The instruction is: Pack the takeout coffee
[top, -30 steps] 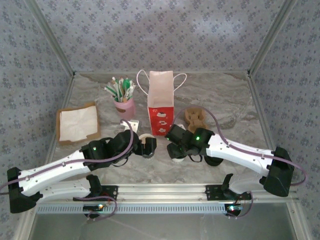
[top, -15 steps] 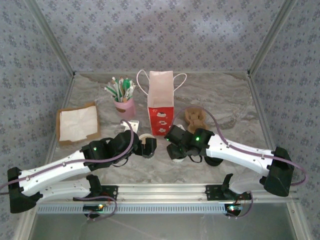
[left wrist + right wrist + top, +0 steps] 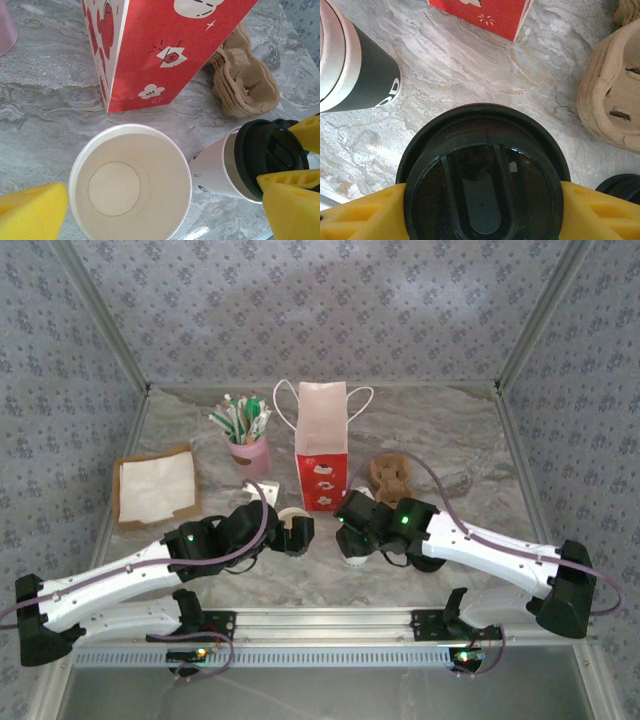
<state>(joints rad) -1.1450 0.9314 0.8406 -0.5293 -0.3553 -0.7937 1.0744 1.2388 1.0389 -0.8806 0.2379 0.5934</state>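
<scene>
now pinching the takeout coffee's lid in right claw point(image 3: 482, 215) — to set on the white cup just below — with left claw point(image 3: 162, 205) agape.

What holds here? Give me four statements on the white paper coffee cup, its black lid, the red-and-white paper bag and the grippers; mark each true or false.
1. The right gripper grips the black lid of the white paper coffee cup. True.
2. That cup is already inside the red-and-white paper bag. False: it is outside the bag, under the gripper.
3. The left gripper is open over a lidless white paper cup. True.
4. The bag lies flat. False: it stands upright.
</scene>
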